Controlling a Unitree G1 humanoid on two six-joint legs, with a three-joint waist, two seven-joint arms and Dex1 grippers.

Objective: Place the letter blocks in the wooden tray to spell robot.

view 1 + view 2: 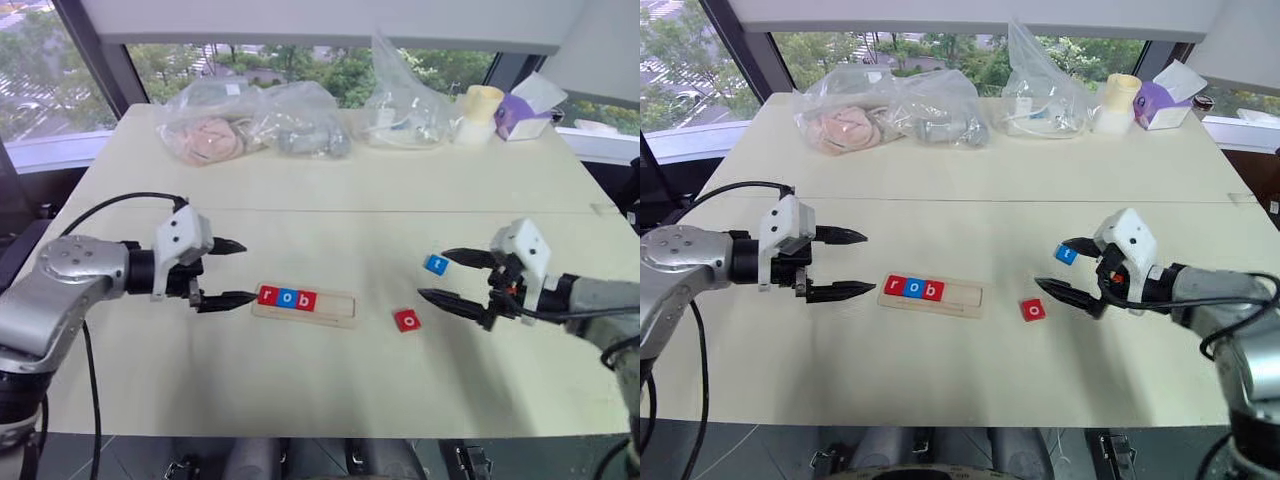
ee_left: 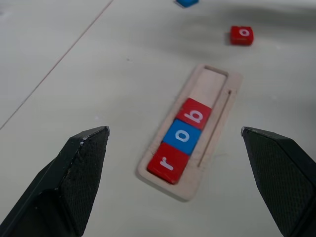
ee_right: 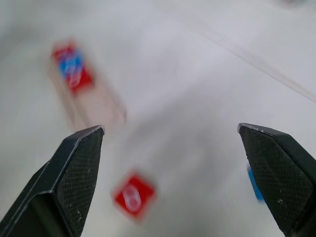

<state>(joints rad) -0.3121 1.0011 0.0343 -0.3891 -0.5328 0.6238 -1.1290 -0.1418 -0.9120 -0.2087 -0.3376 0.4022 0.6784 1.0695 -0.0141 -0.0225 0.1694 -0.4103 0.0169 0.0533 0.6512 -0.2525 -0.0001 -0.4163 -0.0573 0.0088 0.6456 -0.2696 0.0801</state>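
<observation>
Table (image 1: 330, 390): five letter blocks (image 1: 287, 297), one wooden tray (image 1: 335, 312)

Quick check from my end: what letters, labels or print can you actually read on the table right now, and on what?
"r" on the red tile, first in the wooden tray.
"o" on the blue tile, second in the tray.
"b" on the red tile, third in the tray.
"o" on the loose red tile on the table.
Loose blue tile: white letter, too small to read.
Bags and purple box: no print legible.
</observation>
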